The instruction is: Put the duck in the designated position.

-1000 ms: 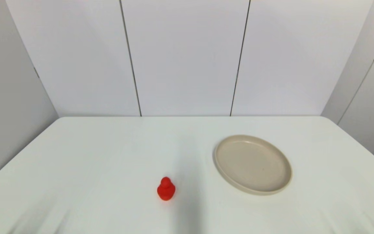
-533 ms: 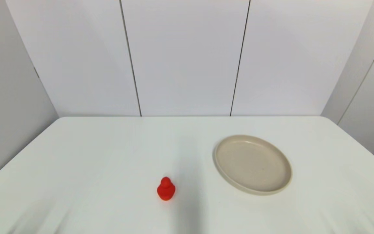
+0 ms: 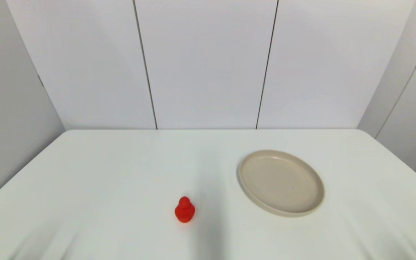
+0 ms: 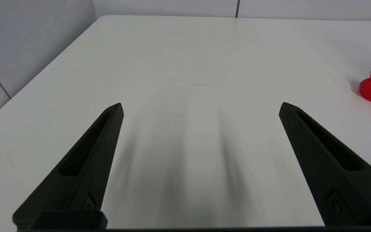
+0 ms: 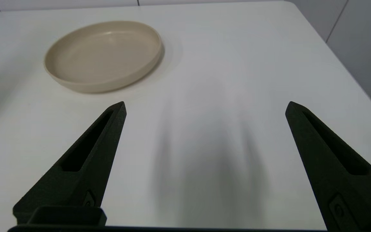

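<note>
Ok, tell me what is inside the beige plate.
Nothing: the plate shows only its bare beige floor in both the head and right wrist views. The duck stands apart on the table. What lies under the plate is covered.

On your right half of the white table point(image 3: 121, 169) sits a beige plate point(image 3: 281, 182), round with a low raised rim, lying flat and holding nothing. You can see the same plate point(image 5: 103, 54) from the right wrist view. Beyond the table's far edge stands a pale panelled wall point(image 3: 208, 61) with dark vertical seams, and grey side panels close in at left and right.
</note>
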### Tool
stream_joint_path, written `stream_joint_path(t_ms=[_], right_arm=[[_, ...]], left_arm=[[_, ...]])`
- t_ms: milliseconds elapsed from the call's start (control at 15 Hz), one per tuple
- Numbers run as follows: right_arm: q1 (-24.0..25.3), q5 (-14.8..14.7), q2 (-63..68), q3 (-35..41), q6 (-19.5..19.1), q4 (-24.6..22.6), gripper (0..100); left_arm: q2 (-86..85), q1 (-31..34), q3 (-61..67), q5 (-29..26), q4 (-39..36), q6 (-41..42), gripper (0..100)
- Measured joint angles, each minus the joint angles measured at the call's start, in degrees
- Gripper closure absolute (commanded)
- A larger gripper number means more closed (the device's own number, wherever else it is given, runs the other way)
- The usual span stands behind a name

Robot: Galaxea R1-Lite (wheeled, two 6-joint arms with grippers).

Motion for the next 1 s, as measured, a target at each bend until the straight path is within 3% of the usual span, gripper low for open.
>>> stream_joint_path(t_ms=[400, 800, 1000], right_arm=[[0.17, 3.84, 20.29, -21.49, -0.04, 8.35, 0], [1.21, 12.17, 44.36, -39.16, -1.71, 9.95, 0], [4.35, 13.24, 54.70, -46.41, -2.95, 10.09, 0]], left_arm=[[0.00, 0.00, 0.00, -0.02, 0.00, 0.00, 0], [0.00, 0.00, 0.00, 0.00, 0.00, 0.00, 0], [0.00, 0.02, 0.00, -0.02, 0.00, 0.00, 0]])
